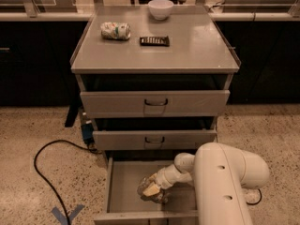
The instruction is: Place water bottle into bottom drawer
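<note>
The bottom drawer (123, 185) is pulled open below two upper drawers, showing a plain grey floor. The water bottle (146, 187), clear and crinkled, lies low inside it near the middle. My gripper (151, 190) is down inside the drawer, right at the bottle, at the end of the white arm (220, 186) that reaches in from the right. The arm's end hides part of the bottle.
On the cabinet top (197, 50) lie a crushed white-green can (115, 30), a dark flat bar (154, 41) and a white bowl (161, 8). A black cable (44, 172) loops on the speckled floor at left. Blue tape (67, 214) marks the floor.
</note>
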You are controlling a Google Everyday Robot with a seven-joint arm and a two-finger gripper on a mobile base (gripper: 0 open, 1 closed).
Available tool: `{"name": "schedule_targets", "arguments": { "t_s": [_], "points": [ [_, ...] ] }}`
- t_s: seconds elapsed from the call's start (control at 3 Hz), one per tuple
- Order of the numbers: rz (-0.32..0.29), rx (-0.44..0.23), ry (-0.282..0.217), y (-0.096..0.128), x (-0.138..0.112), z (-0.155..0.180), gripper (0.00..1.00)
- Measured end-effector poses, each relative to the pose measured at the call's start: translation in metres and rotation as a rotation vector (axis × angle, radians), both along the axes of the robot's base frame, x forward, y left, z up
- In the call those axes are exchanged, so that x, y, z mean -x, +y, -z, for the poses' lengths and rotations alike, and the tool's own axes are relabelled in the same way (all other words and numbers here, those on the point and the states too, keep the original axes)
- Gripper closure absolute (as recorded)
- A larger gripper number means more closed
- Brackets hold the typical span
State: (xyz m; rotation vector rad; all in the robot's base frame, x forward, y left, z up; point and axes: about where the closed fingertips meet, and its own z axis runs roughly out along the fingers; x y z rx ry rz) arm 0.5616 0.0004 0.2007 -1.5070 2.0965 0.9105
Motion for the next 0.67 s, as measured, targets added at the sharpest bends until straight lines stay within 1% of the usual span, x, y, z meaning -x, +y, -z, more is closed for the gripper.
{"name": "schedule_targets", "arguments": {
  "t_s": [0.33, 0.67],
  "points": [
    [0.0, 0.0, 0.0, 0.0001, 0.0, 0.0, 0.11],
    [0.0, 0.0, 0.0, 0.0001, 0.0001, 0.0001, 0.0]
  ]
}}
